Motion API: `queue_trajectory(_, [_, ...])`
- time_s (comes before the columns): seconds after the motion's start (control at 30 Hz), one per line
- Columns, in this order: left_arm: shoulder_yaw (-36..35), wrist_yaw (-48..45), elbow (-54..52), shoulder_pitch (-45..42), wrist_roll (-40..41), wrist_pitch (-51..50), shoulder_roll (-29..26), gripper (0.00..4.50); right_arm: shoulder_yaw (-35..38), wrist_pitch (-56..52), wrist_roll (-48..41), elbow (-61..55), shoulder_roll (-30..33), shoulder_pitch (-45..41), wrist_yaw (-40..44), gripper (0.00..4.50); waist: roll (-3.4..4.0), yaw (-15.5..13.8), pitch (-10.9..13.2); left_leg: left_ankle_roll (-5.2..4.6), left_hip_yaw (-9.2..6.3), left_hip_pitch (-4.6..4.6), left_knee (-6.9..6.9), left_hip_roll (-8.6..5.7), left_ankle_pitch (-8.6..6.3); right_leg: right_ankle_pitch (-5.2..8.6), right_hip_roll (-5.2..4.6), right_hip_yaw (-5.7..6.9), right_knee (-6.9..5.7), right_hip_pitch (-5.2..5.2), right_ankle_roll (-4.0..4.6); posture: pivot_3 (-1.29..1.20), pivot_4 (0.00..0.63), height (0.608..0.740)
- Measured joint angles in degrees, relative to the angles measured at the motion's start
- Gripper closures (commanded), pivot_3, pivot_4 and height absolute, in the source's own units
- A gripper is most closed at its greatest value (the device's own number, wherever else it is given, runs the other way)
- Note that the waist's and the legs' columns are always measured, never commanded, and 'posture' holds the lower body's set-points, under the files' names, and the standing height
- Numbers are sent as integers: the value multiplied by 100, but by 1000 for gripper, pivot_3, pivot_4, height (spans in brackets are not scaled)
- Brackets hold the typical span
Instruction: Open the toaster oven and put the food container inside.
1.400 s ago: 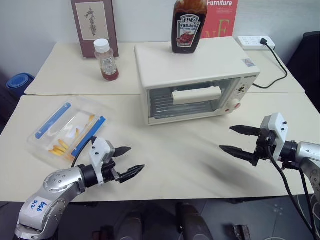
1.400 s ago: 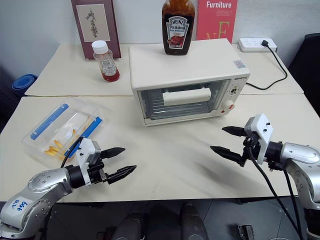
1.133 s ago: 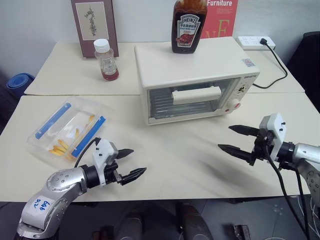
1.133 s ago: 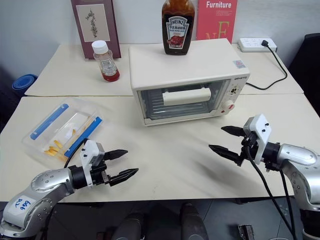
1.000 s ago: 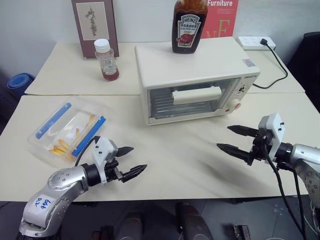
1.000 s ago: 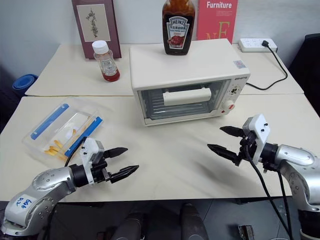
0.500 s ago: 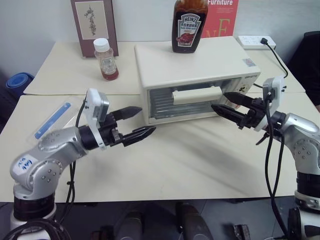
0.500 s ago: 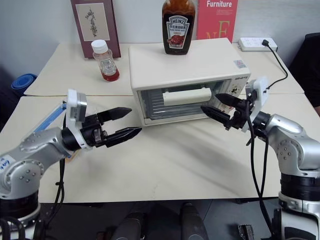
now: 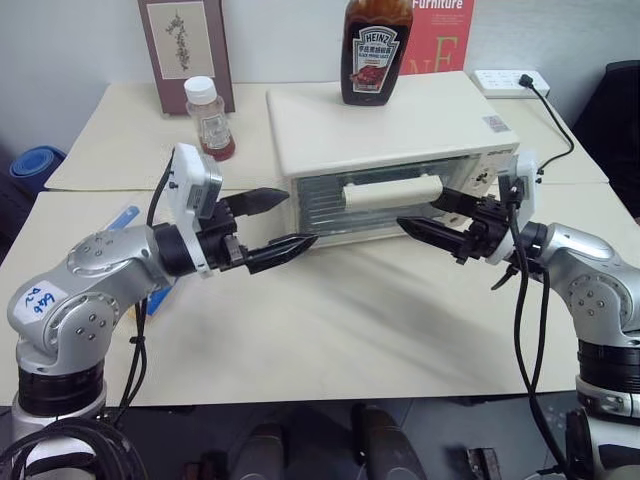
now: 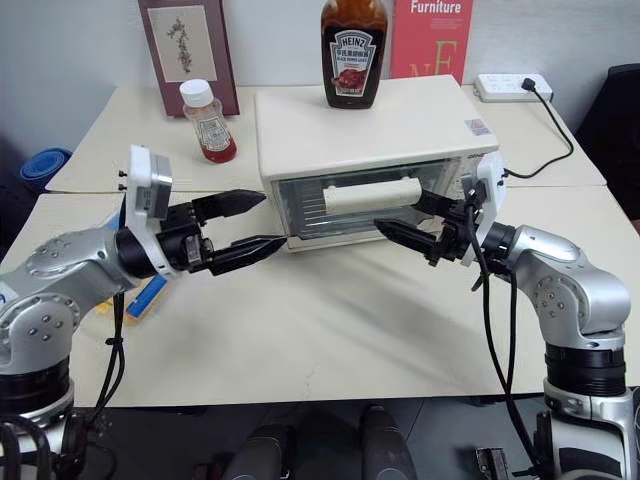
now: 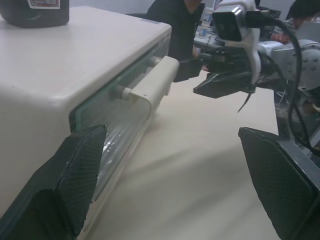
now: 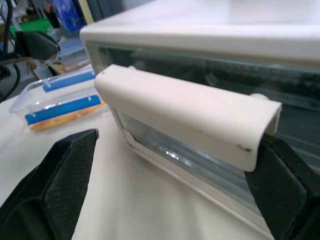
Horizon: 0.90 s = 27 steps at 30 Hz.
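The cream toaster oven [image 9: 400,120] stands mid-table with its glass door shut and its bar handle [image 9: 393,192] across the front. My left gripper [image 9: 300,219] hovers open, level, just left of the door's left edge. My right gripper [image 9: 420,210] is open at the handle's right end, and the handle [image 12: 185,112] lies close ahead between its fingers [image 12: 55,190]. I cannot tell whether they touch. The food container [image 12: 60,102], clear with blue strips and orange sticks, lies on the table at the left, mostly hidden behind my left arm in the eye views.
A dark ketchup bottle [image 9: 377,50] stands on the oven's top. A small red-sauce bottle [image 9: 210,120], a framed picture [image 9: 185,50] and a red book [image 9: 440,30] are at the back. A power strip [image 9: 510,82] with a black cord is at the back right.
Both arms rose from near the table's front edge to the height of the oven door and drew inward. The left arm now covers most of the container. Both grippers stayed open.
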State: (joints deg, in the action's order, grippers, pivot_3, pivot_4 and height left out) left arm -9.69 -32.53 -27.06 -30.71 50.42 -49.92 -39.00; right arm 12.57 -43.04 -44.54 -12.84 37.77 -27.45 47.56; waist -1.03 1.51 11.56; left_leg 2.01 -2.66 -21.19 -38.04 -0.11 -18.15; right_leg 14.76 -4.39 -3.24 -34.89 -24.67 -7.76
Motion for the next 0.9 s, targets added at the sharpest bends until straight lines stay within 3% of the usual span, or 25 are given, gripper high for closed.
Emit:
queue_trajectory(0.2, [358,-220,543,-480,-366,234,69,0,250,-81,-307,-755,89,1022,90,41,1,17,1,0,7,-3,4,0,0,0,0,-4,2,-5,0,0,150,740])
queue_trajectory(0.5, [857,-702,1040,-841,-928,673,107,0,343,89,-386,-1050,87,1633,191,41,1,-19,1,-1,3,1,-2,1,1,0,4,-4,1,2,0,0,150,740])
queue_trajectory(0.6, [1104,-843,1309,-904,-1265,906,199,566,335,172,-386,-1141,82,1810,213,0,1,-34,1,-2,4,3,-5,-1,2,0,3,-6,-1,4,-1,0,150,740])
queue_trajectory(0.9, [1555,-1224,1682,-926,-2082,1429,393,3262,330,326,-386,-1312,74,1997,173,0,1,0,1,-2,2,-2,2,1,2,-1,4,-5,2,-1,-1,0,150,740])
